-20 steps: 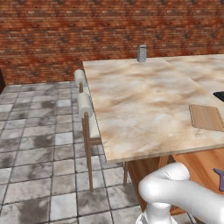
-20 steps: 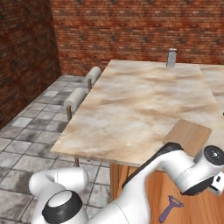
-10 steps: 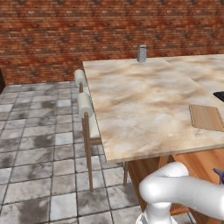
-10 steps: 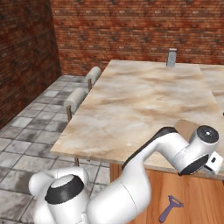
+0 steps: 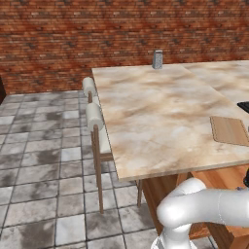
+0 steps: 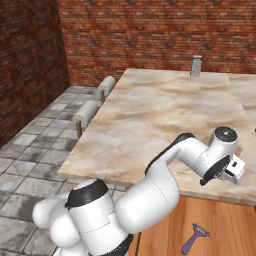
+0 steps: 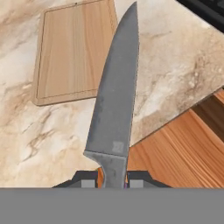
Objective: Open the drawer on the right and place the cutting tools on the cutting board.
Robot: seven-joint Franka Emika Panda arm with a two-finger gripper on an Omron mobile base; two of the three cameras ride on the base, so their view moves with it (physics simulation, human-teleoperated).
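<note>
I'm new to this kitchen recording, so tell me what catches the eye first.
The knife stands out first: its grey blade runs up the hand view, pinched at the base in the gripper, with its tip reaching alongside the cutting board on the marbled countertop. In the right base view, a bluish-purple forked tool lies in the open drawer below the counter's edge.

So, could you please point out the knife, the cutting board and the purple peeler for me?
knife (image 7: 114, 100): hand view, middle of the grey blade.
cutting board (image 7: 72, 52): hand view, bare centre of the board.
purple peeler (image 6: 195, 237): right base view, its handle, in the open drawer.
</note>
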